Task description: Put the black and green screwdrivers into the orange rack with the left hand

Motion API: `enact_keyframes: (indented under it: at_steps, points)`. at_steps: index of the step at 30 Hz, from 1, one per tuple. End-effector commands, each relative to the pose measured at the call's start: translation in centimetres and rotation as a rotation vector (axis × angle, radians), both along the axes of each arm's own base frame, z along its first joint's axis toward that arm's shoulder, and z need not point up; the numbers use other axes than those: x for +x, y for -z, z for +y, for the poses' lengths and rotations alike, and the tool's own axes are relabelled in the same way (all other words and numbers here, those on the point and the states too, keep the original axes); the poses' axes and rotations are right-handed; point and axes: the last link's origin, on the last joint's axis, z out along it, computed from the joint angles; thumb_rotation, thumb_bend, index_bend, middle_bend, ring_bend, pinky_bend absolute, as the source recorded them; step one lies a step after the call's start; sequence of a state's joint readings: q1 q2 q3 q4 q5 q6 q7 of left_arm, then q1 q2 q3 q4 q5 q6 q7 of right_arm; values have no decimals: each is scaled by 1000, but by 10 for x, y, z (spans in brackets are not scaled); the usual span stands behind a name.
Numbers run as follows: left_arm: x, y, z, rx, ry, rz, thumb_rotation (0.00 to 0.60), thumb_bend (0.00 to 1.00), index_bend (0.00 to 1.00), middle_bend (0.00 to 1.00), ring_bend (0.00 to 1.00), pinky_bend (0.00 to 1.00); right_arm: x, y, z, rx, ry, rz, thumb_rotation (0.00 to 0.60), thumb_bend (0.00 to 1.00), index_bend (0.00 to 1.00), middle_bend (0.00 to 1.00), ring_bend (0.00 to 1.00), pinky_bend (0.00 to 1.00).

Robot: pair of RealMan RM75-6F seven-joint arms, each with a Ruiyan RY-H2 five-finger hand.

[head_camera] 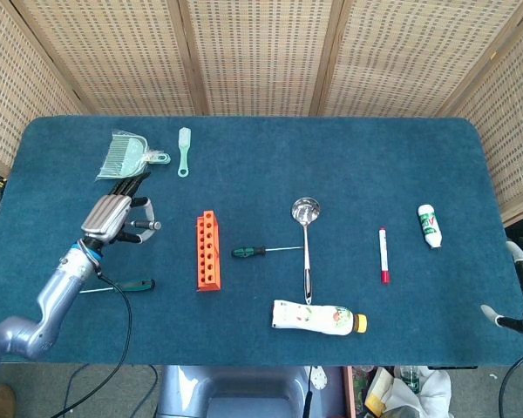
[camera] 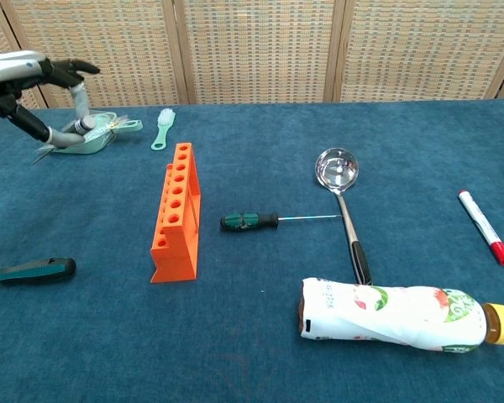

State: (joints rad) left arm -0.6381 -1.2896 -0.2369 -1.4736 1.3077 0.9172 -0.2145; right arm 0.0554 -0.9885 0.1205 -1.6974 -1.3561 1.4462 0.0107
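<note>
The left robot hand (head_camera: 113, 218) is raised off the bench (head_camera: 349, 157), left of the rack (head_camera: 208, 252). It pinches a small silver-and-black driver (head_camera: 146, 225) between thumb and fingers, the other fingers stretched out clear of it. In the chest view the same hand (camera: 34, 88) sits high against the screen, the tool's thin shaft angled down and left; the tip cannot be made out clearly. Judgement: the lift gives clearance to carry the tool over the rack's top edge and to turn the shaft downward for insertion.

The rack stands upright on its long side, its row of holes facing up, all apparently vacant. The green-and-black screwdriver (head_camera: 260, 251) lies flat just right of the rack, handle toward it, shaft pointing at the ladle (head_camera: 306, 244). A second green-handled screwdriver (head_camera: 131, 285) lies flat left of the rack, beneath the raised arm. Neither is touched.

The right robot hand (head_camera: 516, 287) shows only at the frame edge, off the bench; whether it is wide or closed cannot be told.

Risk: the pinch is light and the shaft is tilted, so alignment with a hole needs correction.
</note>
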Motion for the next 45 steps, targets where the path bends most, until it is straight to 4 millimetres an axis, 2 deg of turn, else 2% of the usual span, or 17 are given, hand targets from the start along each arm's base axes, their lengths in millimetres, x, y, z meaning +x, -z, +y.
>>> enact_keyframes:
  at_steps: [1, 5, 8, 12, 22, 27, 32, 45]
  points:
    - [37, -46, -31, -54, 65, -306, 600, 406, 691, 0, 0, 0, 0, -1, 1, -1, -3, -4, 600, 0, 0, 0, 0, 0]
    - [59, -54, -49, -137, 123, -488, 600, 408, 691, 0, 0, 0, 1, -2, 1, -1, -5, -7, 600, 0, 0, 0, 0, 0]
    - [70, -46, -57, -229, 133, -595, 600, 412, 692, 0, 0, 0, 1, -2, 1, -1, -9, -10, 600, 0, 0, 0, 0, 0]
    - [78, -30, -60, -305, 120, -694, 600, 415, 693, 0, 0, 0, 1, -3, 2, -1, -12, -12, 600, 0, 0, 0, 0, 0]
    - [79, 18, -62, -435, 42, -780, 600, 436, 694, 0, 0, 0, -1, -6, 2, 0, -8, -23, 600, 0, 0, 0, 0, 0]
    - [78, 32, -58, -449, 12, -821, 600, 461, 694, 0, 0, 0, -2, -6, 1, 1, -5, -27, 600, 0, 0, 0, 0, 0]
    - [80, 37, -58, -484, -8, -865, 600, 485, 694, 0, 0, 0, -3, -7, 0, 1, -1, -30, 600, 0, 0, 0, 0, 0]
    - [71, 41, -54, -482, -52, -845, 600, 502, 694, 0, 0, 0, -3, -7, 0, 5, -3, -32, 600, 0, 0, 0, 0, 0]
